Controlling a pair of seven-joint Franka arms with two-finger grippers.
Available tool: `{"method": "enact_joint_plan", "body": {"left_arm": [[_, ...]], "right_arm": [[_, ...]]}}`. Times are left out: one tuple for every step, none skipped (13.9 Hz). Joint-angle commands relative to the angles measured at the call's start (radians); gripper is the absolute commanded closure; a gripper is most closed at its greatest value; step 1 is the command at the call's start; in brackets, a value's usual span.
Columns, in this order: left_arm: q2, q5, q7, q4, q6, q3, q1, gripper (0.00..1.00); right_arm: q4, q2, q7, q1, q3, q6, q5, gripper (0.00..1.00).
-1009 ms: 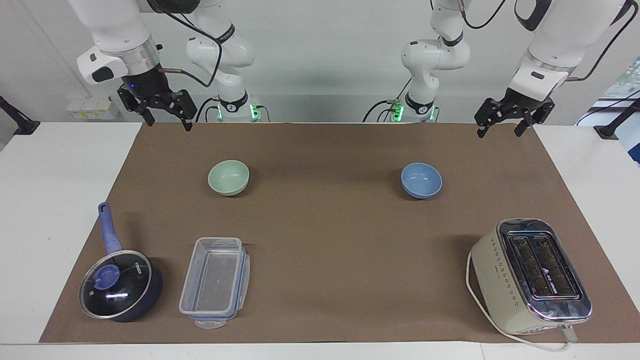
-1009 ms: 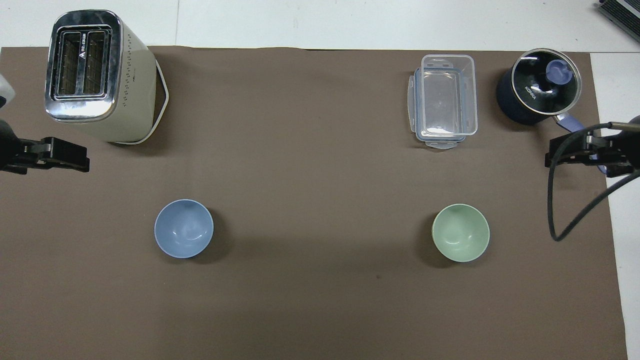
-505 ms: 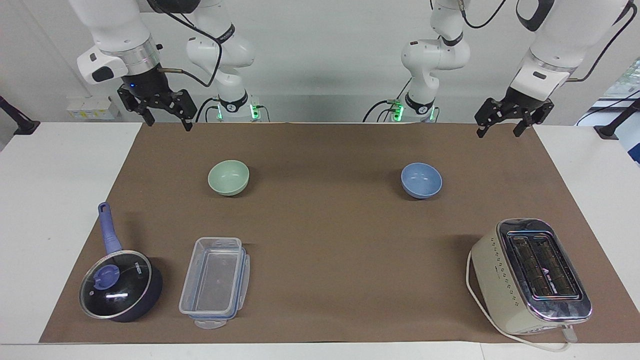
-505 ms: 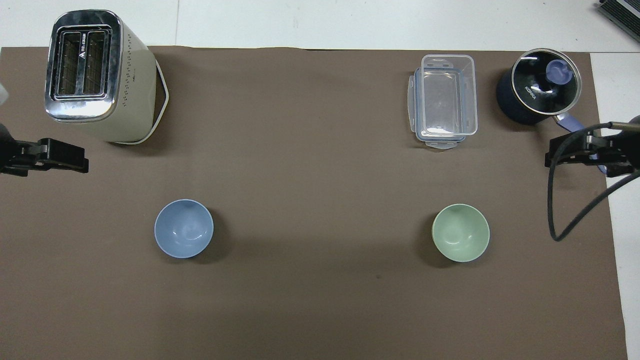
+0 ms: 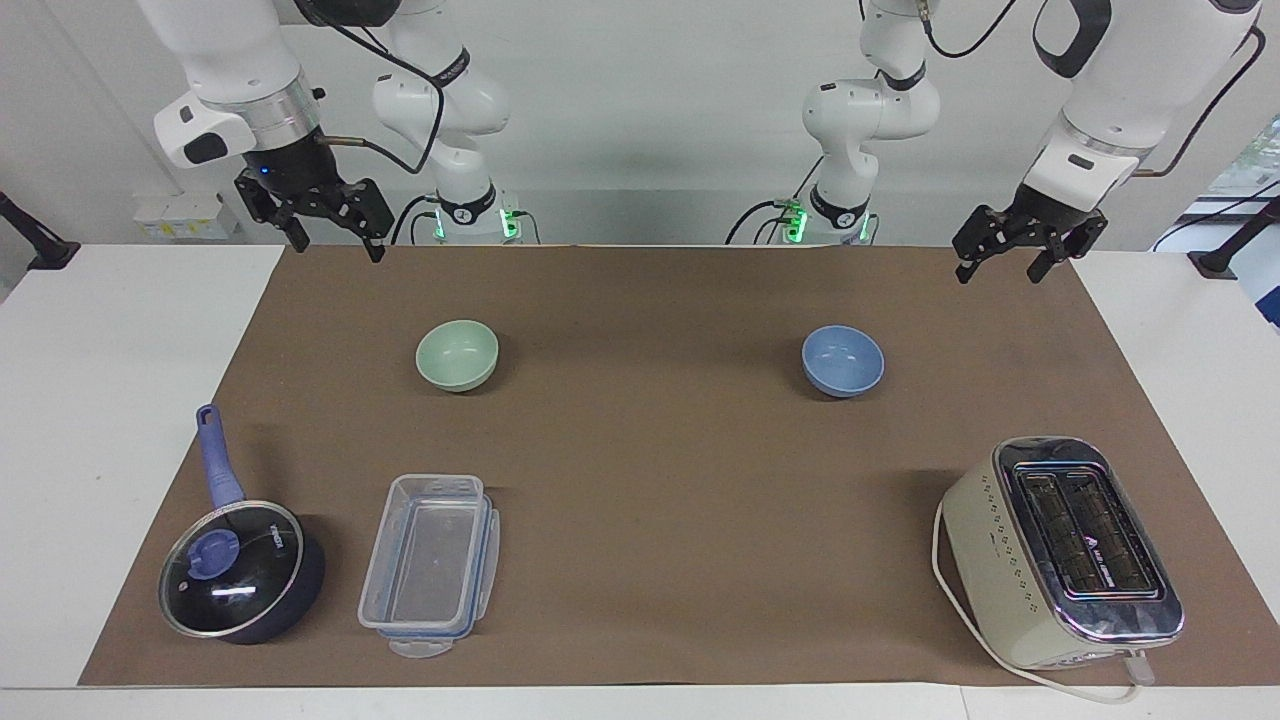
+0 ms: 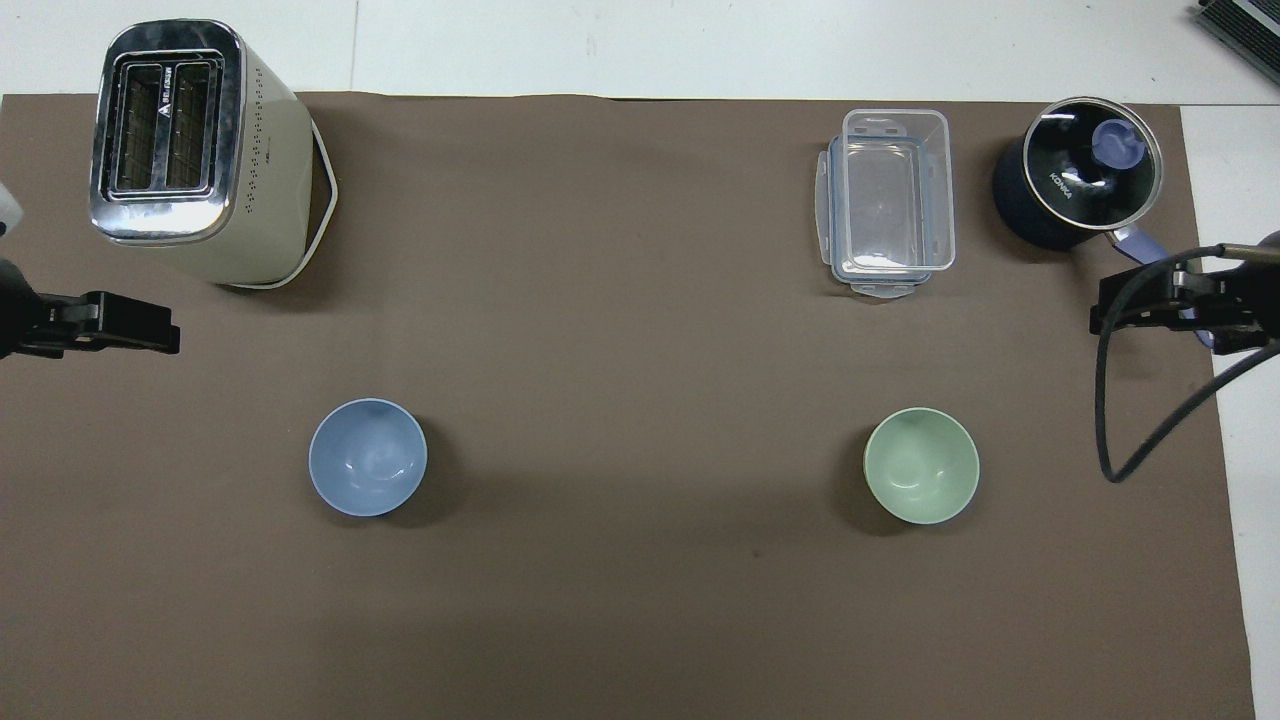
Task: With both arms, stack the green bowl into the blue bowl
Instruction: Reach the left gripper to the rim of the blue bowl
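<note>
Green bowl (image 5: 457, 354) and blue bowl (image 5: 843, 360) upright; both grippers seemingly spread, empty.

I see the blue bowl (image 6: 367, 457) and green bowl (image 6: 921, 465) sitting well apart on the brown mat (image 6: 640, 400); both grippers hang at its ends.

Bare brown mat (image 5: 650, 420) between green bowl (image 5: 457, 354) and blue bowl (image 5: 843, 360), nothing standing there; toaster (image 5: 1060, 550), clear container (image 5: 430, 562) and lidded saucepan (image 5: 240, 570) sit farther from the robots, well apart from both bowls
</note>
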Motion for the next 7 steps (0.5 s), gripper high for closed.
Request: {"method": "enact_joint_plan", "body": {"left_arm": [[-0.034,-0.025,0.05,-0.065,0.044,-0.008,0.024,0.0],[-0.036,-0.031,0.051,-0.08,0.059,-0.008,0.024,0.0],[-0.045,-0.032,0.056,-0.105,0.084,-0.006,0.024,0.0],[-0.048,-0.033,0.057,-0.132,0.112,-0.008,0.024,0.0],[-0.056,-0.033,0.059,-0.162,0.139,-0.008,0.022,0.0],[-0.065,-0.033,0.059,-0.194,0.171,-0.008,0.022,0.0],[-0.074,-0.033,0.059,-0.228,0.207,-0.008,0.019,0.0]], "right_arm": [[-0.006,-0.008,0.007,-0.007,0.002,0.006,0.017,0.0],[-0.006,-0.008,0.007,-0.007,0.002,0.006,0.019,0.0],[-0.006,-0.008,0.01,-0.007,0.002,0.005,0.022,0.0],[-0.007,-0.008,0.01,-0.007,0.002,0.003,0.023,0.0],[-0.007,-0.008,0.01,-0.007,0.002,0.003,0.025,0.0],[-0.007,-0.008,0.01,-0.007,0.002,0.005,0.025,0.0],[-0.007,-0.008,0.01,-0.007,0.002,0.005,0.025,0.0]]}}
